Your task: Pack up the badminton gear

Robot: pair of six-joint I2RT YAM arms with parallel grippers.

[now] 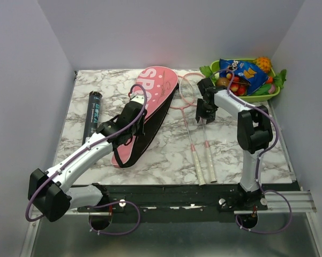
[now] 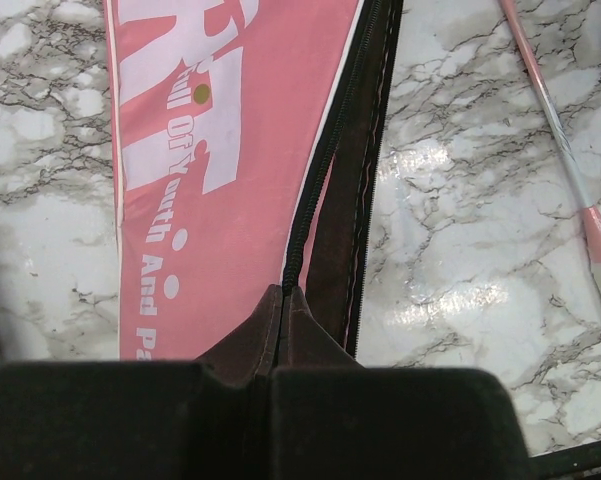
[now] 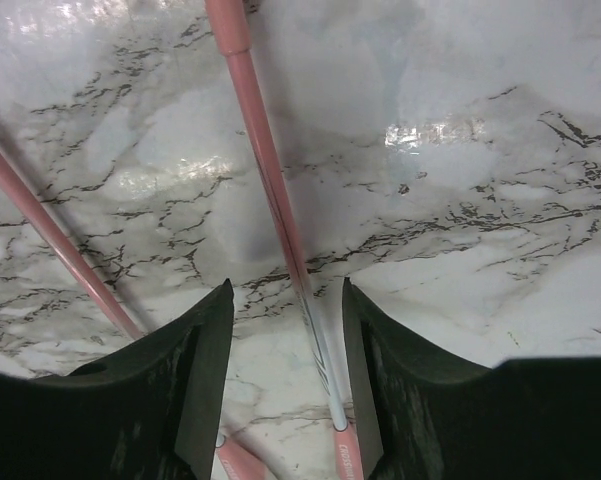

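Left jaws, nearest the left wrist lens, are sitting fully closed, fingers point(image 2: 130, 420) pressed together and pinching the dark edging of the pink racket bag point(image 2: 210, 200) right beside its zip. The zip is running up and away from the pinch point. The bag is lying diagonal on the marble worktop point(image 1: 166, 152), upper side held up, wide end toward the back wall, narrow end toward the arms.

Right jaws are standing partly open, pointing down, straddling one racket shaft point(image 3: 270, 180). The shaft is passing between the two fingers point(image 3: 195, 380), nearer the right-hand one; I cannot tell whether it is touching that finger. Nothing is being gripped by these jaws.

Second racket point(image 3: 40, 230) is lying just left of the first, its shaft crossing the corner of the right wrist view at an angle. In the overhead view both heads are resting near the bag's wide end and both white handles are pointing toward the near edge.

Dark tube point(image 1: 94, 115) is lying left of the bag, near the left edge of the worktop. Green tray point(image 1: 265, 98) of snacks and fruit is sitting in the back right corner, just behind the right arm.

Bare marble is showing between bag and rackets and to the right of the handles. Grey walls are closing in three sides.
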